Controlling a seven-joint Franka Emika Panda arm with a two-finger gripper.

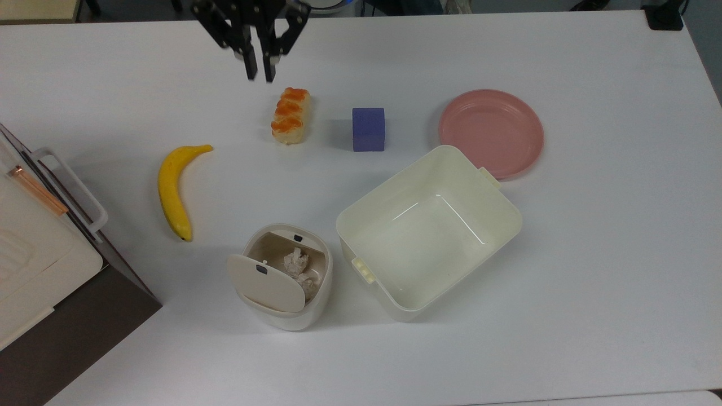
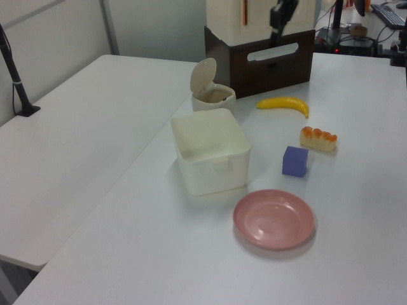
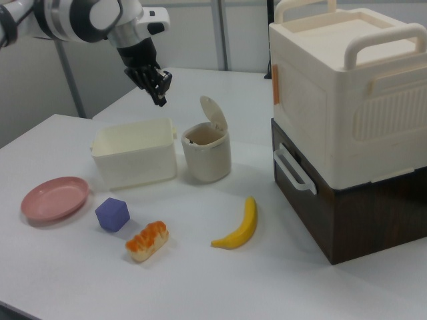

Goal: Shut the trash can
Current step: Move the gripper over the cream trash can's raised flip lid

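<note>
Top view straight down, left and right views oblique, opposite ends

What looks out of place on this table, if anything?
Only the trash can: its lid stands open, showing crumpled paper inside. The banana, bread, purple block, pink plate and tub sit tidily, nothing spilled.

I see the trash can [image 1: 287,279] as smooth cream plastic, its beige lid [image 1: 265,283] matt, with crumpled paper [image 1: 299,268] inside. The tub [image 1: 428,228] beside it looks like glossy plastic; light glints off its floor. The pink plate [image 1: 492,132] has a soft plastic sheen. The purple block [image 1: 368,129] looks matt. The banana [image 1: 172,192] has a smooth skin, the bread [image 1: 290,115] a glazed top. The table [image 1: 592,254] is smooth, matt white. My gripper [image 1: 259,74] is black and matt.
</note>
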